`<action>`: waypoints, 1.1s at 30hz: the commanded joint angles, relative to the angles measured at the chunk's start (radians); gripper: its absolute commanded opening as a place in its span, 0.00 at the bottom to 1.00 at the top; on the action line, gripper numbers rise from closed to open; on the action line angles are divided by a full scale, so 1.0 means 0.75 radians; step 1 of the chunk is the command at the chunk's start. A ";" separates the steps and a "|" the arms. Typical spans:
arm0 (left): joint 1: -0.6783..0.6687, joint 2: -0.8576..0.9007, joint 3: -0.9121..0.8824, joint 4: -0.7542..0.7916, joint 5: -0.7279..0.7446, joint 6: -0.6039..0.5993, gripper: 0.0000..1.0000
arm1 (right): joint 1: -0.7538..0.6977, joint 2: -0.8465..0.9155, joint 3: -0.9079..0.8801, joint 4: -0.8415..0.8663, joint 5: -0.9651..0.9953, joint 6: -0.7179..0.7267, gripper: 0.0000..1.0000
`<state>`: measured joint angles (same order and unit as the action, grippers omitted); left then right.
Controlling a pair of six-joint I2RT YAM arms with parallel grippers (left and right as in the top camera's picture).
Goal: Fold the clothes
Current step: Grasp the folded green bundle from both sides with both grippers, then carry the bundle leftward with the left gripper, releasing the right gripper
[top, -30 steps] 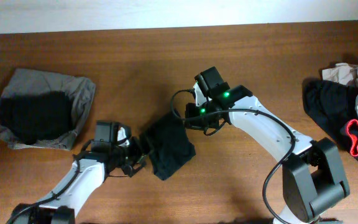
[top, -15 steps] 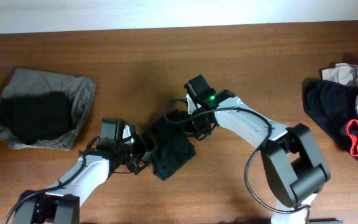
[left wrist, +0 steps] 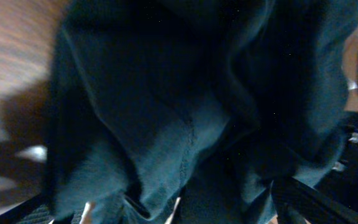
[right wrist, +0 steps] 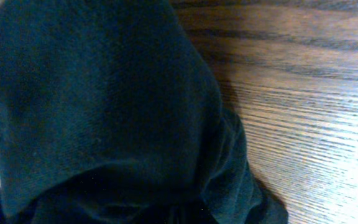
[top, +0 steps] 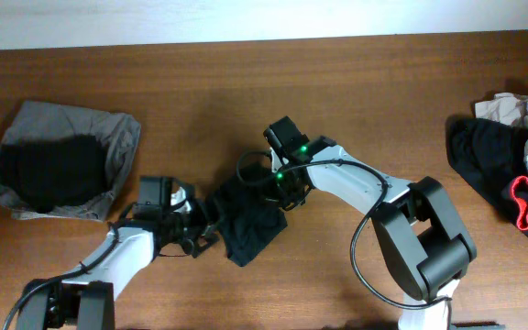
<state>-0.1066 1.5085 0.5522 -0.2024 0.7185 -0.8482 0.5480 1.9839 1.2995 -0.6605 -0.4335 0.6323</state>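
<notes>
The black T-shirt [top: 250, 227] lies bunched in a small heap at the middle of the table. My left gripper [top: 205, 231] is at its left edge, open, with the dark cloth [left wrist: 166, 112] lying between its spread fingers and filling the left wrist view. At the heap's upper right edge my right gripper [top: 278, 191] is shut on a fold of the shirt. In the right wrist view the black cloth [right wrist: 98, 106] drapes over the right gripper [right wrist: 185, 214] and hides its fingers. No logo shows.
A grey garment with a black one on top [top: 58, 170] lies flat at the far left. A pile of black, beige and red-trimmed clothes [top: 511, 174] sits at the right edge. Bare wooden table [top: 383, 101] lies between them.
My right gripper has moved left and down onto the shirt's upper edge, carrying cloth with it. The left arm stayed in place at the shirt's side.
</notes>
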 commanded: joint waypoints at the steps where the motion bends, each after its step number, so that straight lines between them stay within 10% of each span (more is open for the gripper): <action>1: 0.035 0.018 -0.015 -0.006 0.029 0.164 0.96 | 0.020 0.035 0.008 0.009 -0.004 0.018 0.04; 17: -0.079 0.018 -0.015 0.160 0.054 0.304 0.98 | 0.020 0.035 0.008 0.014 -0.001 0.018 0.04; 27: -0.091 0.023 -0.015 0.187 0.048 0.299 0.46 | 0.020 0.035 0.008 0.015 -0.040 0.022 0.04; 33: -0.100 0.023 -0.015 0.170 0.047 0.299 0.46 | 0.019 0.035 0.008 0.014 -0.041 0.022 0.04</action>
<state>-0.1761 1.5150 0.5457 -0.0662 0.7414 -0.6323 0.5480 1.9854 1.2999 -0.6529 -0.4435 0.6476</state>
